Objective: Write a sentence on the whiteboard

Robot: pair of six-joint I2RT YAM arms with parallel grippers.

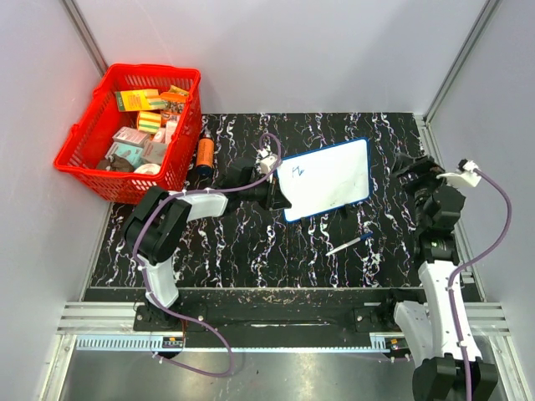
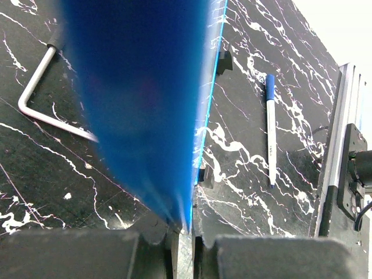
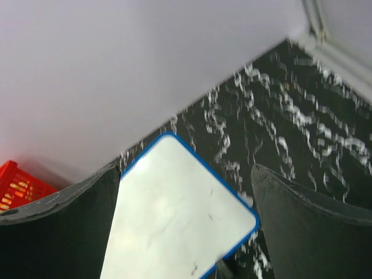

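Observation:
The whiteboard (image 1: 328, 177), white with a thin blue rim, is tilted up off the black marbled table in the top view. My left gripper (image 1: 278, 197) is shut on its left edge. In the left wrist view the board's blue back (image 2: 139, 99) runs into the closed jaws (image 2: 186, 226). Of the sentence, only a short blue mark (image 1: 298, 171) shows near the board's left end. A blue-capped pen (image 1: 351, 244) lies on the table in front of the board and also shows in the left wrist view (image 2: 270, 131). My right gripper (image 1: 408, 164) is open and empty, right of the board (image 3: 174, 215).
A red basket (image 1: 77, 134) full of small packets stands at the back left, with an orange bottle (image 1: 204, 153) beside it. A bent metal wire (image 2: 35, 110) behind the board is its stand. Grey walls enclose the table on three sides.

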